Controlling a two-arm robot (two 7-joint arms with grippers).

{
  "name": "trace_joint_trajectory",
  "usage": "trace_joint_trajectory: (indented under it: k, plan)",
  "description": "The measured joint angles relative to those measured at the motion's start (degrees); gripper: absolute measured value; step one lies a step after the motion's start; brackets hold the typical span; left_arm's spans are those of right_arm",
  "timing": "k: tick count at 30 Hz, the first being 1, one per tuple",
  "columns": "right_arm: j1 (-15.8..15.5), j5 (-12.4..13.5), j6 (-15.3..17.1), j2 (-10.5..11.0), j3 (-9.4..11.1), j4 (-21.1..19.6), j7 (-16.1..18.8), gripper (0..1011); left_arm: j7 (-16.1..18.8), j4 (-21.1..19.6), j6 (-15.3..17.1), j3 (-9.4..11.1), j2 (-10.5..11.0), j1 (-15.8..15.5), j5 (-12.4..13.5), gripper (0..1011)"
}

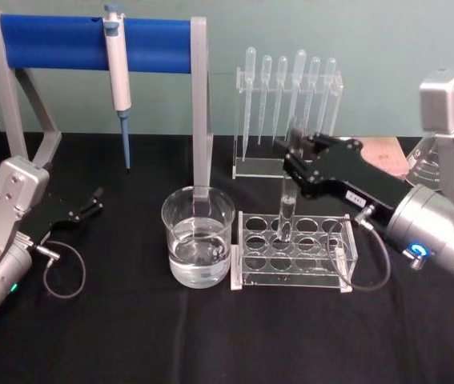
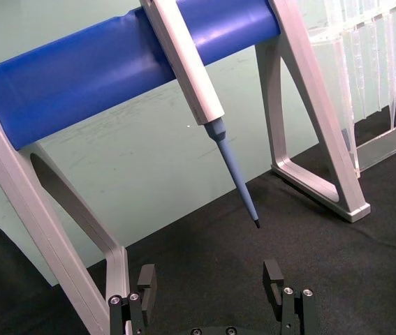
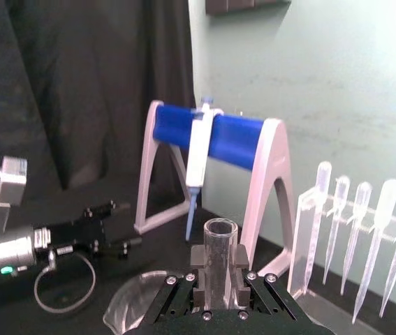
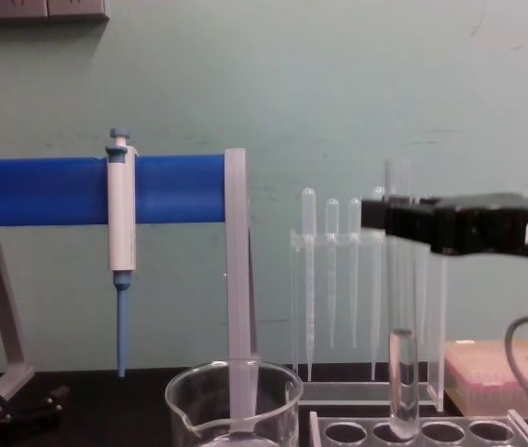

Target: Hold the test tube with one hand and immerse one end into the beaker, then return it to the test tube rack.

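**Head view.** My right gripper point(image 1: 292, 156) reaches in from the right and pinches the test tube point(image 1: 286, 210) near its top. The tube stands straight up. Its round end is just above a hole of the clear test tube rack point(image 1: 292, 277), second from the left. The beaker point(image 1: 170, 232) has water in it and sits just left of the rack, apart from the tube. The tube's top sticks up above my gripper. My left gripper point(image 1: 94, 200) rests well apart on the left, over the black table point(image 1: 210, 344).

**Left wrist view.** My left fingers point(image 2: 145, 286) are spread, with nothing between them. Past them the blue-and-white pipettor point(image 2: 184, 66) hangs on its blue-barred stand point(image 2: 79, 70).

**Right wrist view.** My right fingers point(image 3: 243, 269) press on both sides of the tube, and its open mouth sticks up above them. My gripper hides the rest of the tube.

**Chest view.** My right gripper comes in high from the right. The tube goes straight down from it to just above the rack hole. The beaker is to the left. The bottoms of the beaker and the rack are cut off. The tube's end does not touch the rack's floor. The thin pipettes point(image 4: 331, 270) behind make the tube's upper part hard to pick out.
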Motion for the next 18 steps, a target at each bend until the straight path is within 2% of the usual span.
trace_joint_trajectory:
  k: [7,18]
  plan:
    - [0.2,0.75,-0.11,0.88,-0.35,-0.76,-1.23,227,0.0,0.0,0.0,0.0,0.0,0.0,0.0,1000]
    - [0.21,0.72,-0.11,0.82,-0.37,-0.68,-1.24,227,0.0,0.0,0.0,0.0,0.0,0.0,0.0,1000]
